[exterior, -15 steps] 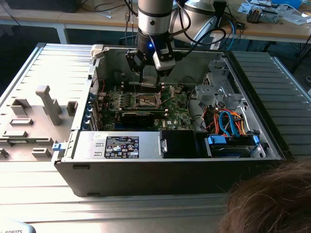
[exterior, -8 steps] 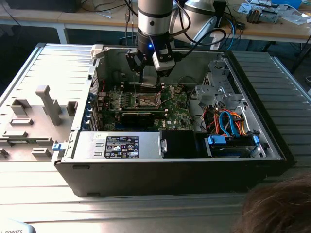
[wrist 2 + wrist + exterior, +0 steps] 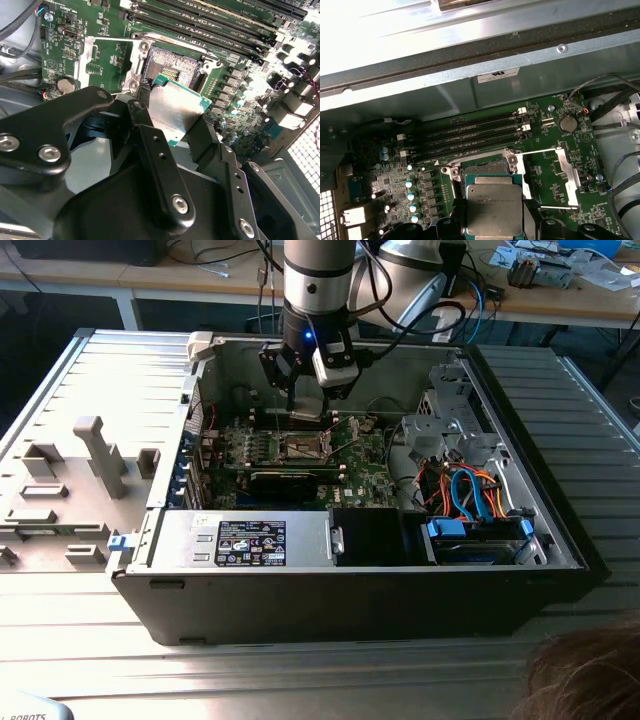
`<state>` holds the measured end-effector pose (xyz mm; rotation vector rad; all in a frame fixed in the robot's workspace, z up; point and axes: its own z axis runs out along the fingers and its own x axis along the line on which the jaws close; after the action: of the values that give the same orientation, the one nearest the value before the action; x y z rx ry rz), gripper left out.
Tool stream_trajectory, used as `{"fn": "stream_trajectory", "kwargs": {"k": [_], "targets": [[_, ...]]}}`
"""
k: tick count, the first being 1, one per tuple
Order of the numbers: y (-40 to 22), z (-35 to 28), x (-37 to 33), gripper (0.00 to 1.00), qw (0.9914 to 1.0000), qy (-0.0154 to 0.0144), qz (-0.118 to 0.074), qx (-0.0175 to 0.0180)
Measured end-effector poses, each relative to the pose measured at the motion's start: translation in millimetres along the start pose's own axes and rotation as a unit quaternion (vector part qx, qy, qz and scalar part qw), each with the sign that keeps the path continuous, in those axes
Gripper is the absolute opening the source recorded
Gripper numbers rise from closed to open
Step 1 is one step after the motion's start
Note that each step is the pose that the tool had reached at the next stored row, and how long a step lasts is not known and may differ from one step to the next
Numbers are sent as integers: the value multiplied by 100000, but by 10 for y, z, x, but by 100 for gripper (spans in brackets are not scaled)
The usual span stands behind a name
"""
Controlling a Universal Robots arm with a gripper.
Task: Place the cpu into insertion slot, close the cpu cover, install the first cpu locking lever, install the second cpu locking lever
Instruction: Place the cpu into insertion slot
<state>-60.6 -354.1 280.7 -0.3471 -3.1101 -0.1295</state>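
The cpu (image 3: 177, 112) is pinched at two opposite edges by the gripper (image 3: 172, 120), its black fingers (image 3: 150, 140) pressed against the chip. We see it hanging just over the insertion slot (image 3: 172, 67), not yet seated. The cpu cover (image 3: 572, 179) lies swung open beside the socket.

The arm (image 3: 318, 275) stands upright in the exterior view. Its last joint is grey and black, and the wrist (image 3: 312, 337) shows a small blue light. Below the wrist the black end effector (image 3: 308, 410) points straight down. In the second wrist view its two black fingers (image 3: 155, 150) press against opposite edges of the cpu (image 3: 175, 107), gripping it between them with the metal top facing the wrist.
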Motion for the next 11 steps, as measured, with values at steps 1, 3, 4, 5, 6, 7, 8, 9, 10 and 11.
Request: {"fn": "stream_trajectory", "kwargs": {"k": [1, 3, 4, 5, 6, 7, 8, 9, 10, 11], "targets": [[0, 1, 0, 54, 100000, -10, 127, 0], [-1, 4, 0, 54, 99999, -31, 361, -3], [-1, 5, 0, 54, 99999, -36, 452, -5], [-1, 6, 0, 54, 99998, -42, 546, -7], [-1, 8, 0, 54, 99998, -57, 694, -8], [-1, 11, 0, 54, 99996, -70, 884, -13], [-1, 12, 0, 54, 99995, -79, 977, -15], [-1, 13, 0, 54, 99994, -86, 1063, -18], [-2, 14, 0, 54, 99993, -99, 1208, -18], [-2, 15, -1, 54, 99991, -110, 1348, -24]]}}
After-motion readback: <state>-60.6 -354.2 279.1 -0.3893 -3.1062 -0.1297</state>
